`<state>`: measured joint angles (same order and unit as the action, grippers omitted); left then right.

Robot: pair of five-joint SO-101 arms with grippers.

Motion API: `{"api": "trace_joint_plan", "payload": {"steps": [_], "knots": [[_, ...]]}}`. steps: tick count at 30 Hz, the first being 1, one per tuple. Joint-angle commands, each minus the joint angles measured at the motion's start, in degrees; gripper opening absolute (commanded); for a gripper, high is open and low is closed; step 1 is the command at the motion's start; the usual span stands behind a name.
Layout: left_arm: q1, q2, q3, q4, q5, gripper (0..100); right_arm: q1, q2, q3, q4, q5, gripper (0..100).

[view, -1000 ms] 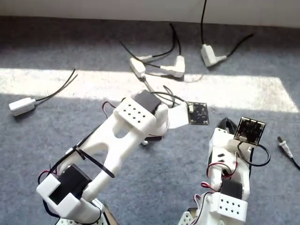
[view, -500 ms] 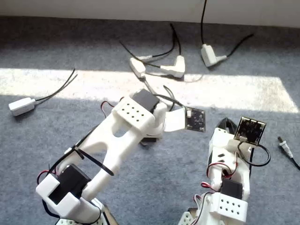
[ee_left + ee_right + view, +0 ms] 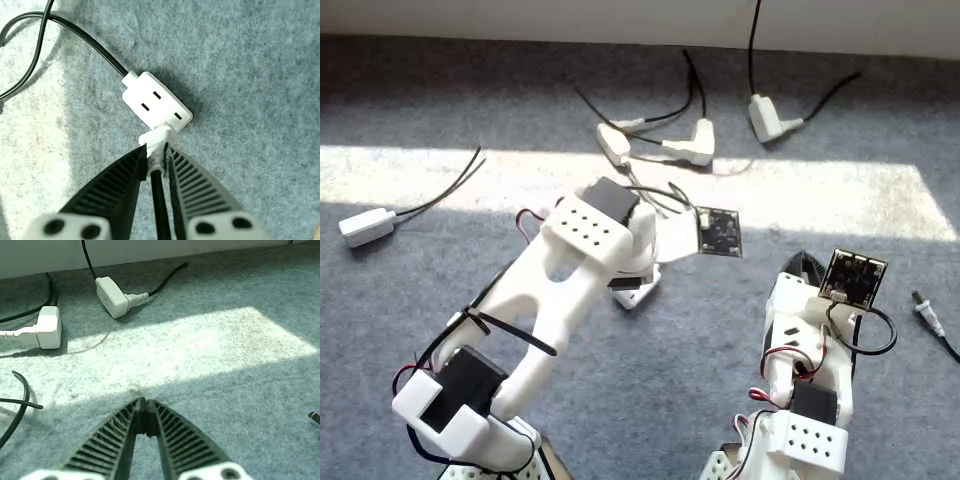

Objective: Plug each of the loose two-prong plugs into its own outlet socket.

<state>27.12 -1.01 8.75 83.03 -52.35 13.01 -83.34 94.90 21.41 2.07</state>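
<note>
Closest to me, the right end effector (image 3: 145,407) hangs low over the grey felt tabletop (image 3: 410,300), clenched on nothing at all. A loose plug (image 3: 927,312) lies off to its outer side, near the edge, untouched.

A bit further in is where the action is. The left end effector (image 3: 156,157) is clamped around a white plug (image 3: 159,136), with the black cord (image 3: 160,200) running back between its fingers. The plug's nose is touching the long side of a white outlet socket (image 3: 156,102) lying flat on the felt. I can't see any prongs, so my guess is they're at least partly in.

So I'd call this the insertion step, near its end. Next it probably needs a straight push into the socket's long side, without skidding the block across the felt, then a release.

Way at the back by the wall sit more white socket blocks (image 3: 767,117) on their own cords.
</note>
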Motion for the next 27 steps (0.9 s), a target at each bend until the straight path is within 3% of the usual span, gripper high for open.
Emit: {"api": "trace_joint_plan", "payload": {"steps": [1, 17, 23, 27], "knots": [[-0.3, -0.3, -0.2, -0.1, -0.2, 1, -0.4, -0.5, 5.2, -1.5, 0.4, 0.6], [4.6, -0.7, 4.1, 0.6, 0.2, 1, -0.4, -0.5, 5.2, -1.5, 0.4, 0.6], [4.6, -0.5, -1.9, -1.3, 11.8, 1, -0.4, -0.5, 5.2, -1.5, 0.4, 0.6], [4.8, -0.4, -2.9, -1.2, 15.4, 1, -0.4, -0.5, 5.2, -1.5, 0.4, 0.6]]}}
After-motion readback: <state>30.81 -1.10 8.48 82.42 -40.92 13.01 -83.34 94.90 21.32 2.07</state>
